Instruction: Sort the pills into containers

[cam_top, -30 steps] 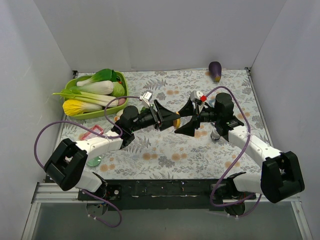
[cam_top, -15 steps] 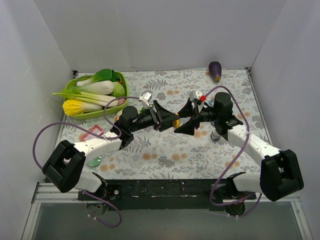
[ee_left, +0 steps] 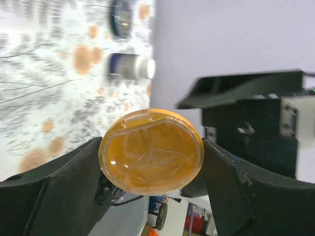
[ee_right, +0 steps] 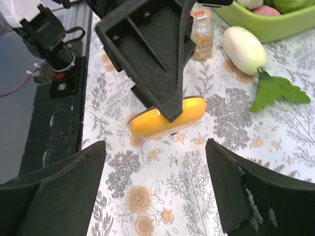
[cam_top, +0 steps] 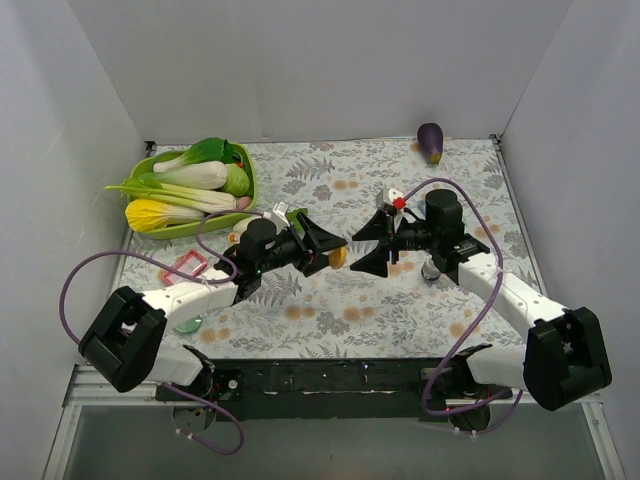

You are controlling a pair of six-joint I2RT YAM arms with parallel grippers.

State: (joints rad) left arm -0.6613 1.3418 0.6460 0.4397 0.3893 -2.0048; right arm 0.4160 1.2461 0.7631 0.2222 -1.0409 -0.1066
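Observation:
My left gripper [cam_top: 328, 250] is shut on the amber-orange container [cam_top: 339, 257] and holds it on edge well above the floral table cover. In the left wrist view the container [ee_left: 151, 151] sits face-on between the two fingers [ee_left: 59, 196]. In the right wrist view it [ee_right: 167, 117] shows edge-on in the left fingers [ee_right: 152, 54]. My right gripper [cam_top: 362, 246] is open and empty, facing the container with a small gap; its jaws stand wide in the right wrist view [ee_right: 157, 187]. The pale green container [cam_top: 187, 322] lies near the front left. No pills can be made out.
A green tray [cam_top: 246, 178] of vegetables stands at the back left, with a pink frame [cam_top: 187, 265] in front of it. An eggplant [cam_top: 430, 142] lies at the back right. A pill bottle [ee_right: 202, 32], a white vegetable [ee_right: 244, 49] and a leaf [ee_right: 275, 88] lie behind the left gripper. A white-capped bottle [ee_left: 129, 66] lies by the right arm.
My left gripper has drawn back toward the left and front with the amber container. The gap to the open right gripper has widened.

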